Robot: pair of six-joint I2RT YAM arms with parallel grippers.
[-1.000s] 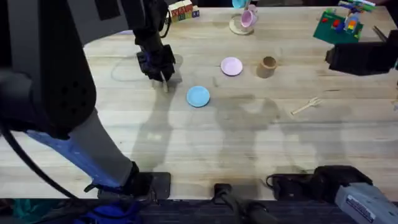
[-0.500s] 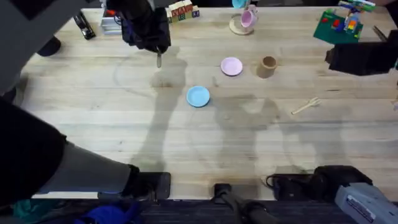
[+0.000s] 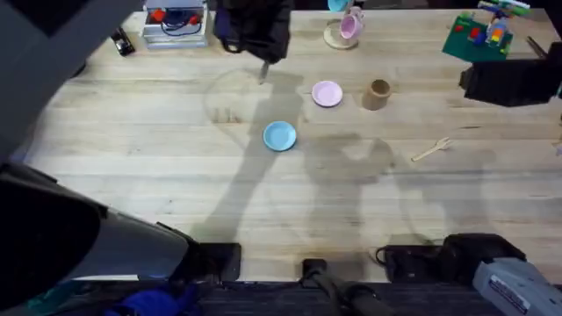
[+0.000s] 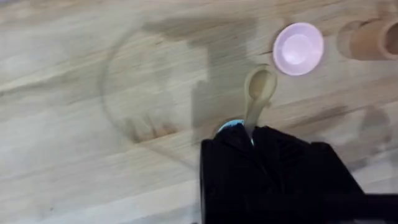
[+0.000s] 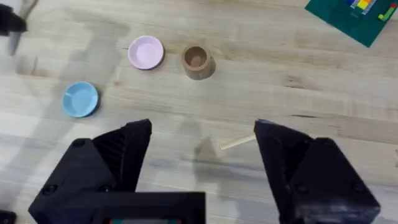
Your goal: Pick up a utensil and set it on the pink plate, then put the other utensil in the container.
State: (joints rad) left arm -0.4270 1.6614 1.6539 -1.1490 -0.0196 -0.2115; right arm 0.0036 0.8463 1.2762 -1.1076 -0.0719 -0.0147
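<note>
My left gripper (image 3: pixel 261 60) hangs above the table's far middle, shut on the pale wooden utensil (image 3: pixel 263 73). In the left wrist view the utensil's (image 4: pixel 258 93) rounded end sticks out past the gripper (image 4: pixel 249 134), just short of the pink plate (image 4: pixel 298 48). The pink plate (image 3: pixel 327 93) lies flat to the right of the utensil, with the tan container (image 3: pixel 378 93) beside it. The other utensil, a small fork (image 3: pixel 432 149), lies on the table at the right. My right gripper (image 5: pixel 202 155) stands open above the fork (image 5: pixel 236 143), with nothing between its fingers.
A light-blue plate (image 3: pixel 280 135) lies in front of the pink plate. A pink mug on a saucer (image 3: pixel 349 26) stands at the far edge. A green baseplate with bricks (image 3: pixel 479 37) sits far right, and a small box (image 3: pixel 176 22) far left.
My left gripper has risen from the table left of the blue plate and carried the utensil right and farther back, toward the pink plate. The right arm has stayed still.
</note>
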